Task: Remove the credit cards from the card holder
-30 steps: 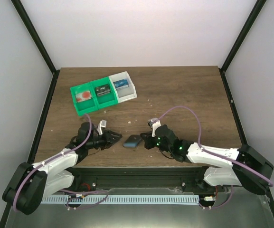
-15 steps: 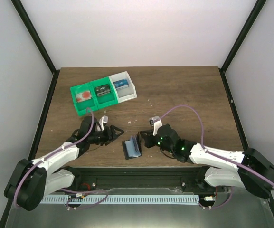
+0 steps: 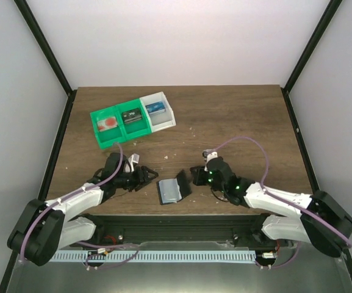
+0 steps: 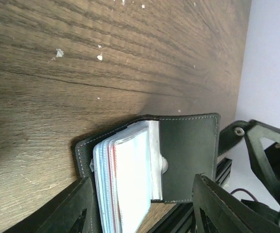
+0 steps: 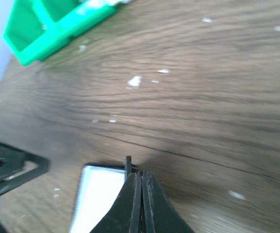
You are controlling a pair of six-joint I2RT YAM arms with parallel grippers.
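Note:
The card holder (image 3: pixel 171 190) lies open near the table's front edge, black with pale blue-grey pockets. In the left wrist view its black cover (image 4: pixel 188 150) stands folded back. The credit cards (image 4: pixel 130 179) sit stacked in the pockets, a pale face on top and a red edge beside it. My left gripper (image 3: pixel 146 177) is open just left of the holder, and its fingers (image 4: pixel 69 208) straddle the holder's near end. My right gripper (image 3: pixel 195 175) is shut on the raised cover's edge, where a small black tab (image 5: pixel 128 164) pokes out above the shut fingertips (image 5: pixel 140 177).
A green-and-white three-compartment tray (image 3: pixel 163 125) stands at the back left, holding a reddish card (image 3: pixel 107 124), a black item (image 3: pixel 131 116) and a blue item (image 3: pixel 155 109). The tray's green corner (image 5: pixel 33 39) shows in the right wrist view. White crumbs dot the wood.
The card holder went from folded shut to open. My right gripper has drawn its cover up and to the right. The left gripper's jaws have widened, and it sits slightly left of the holder.

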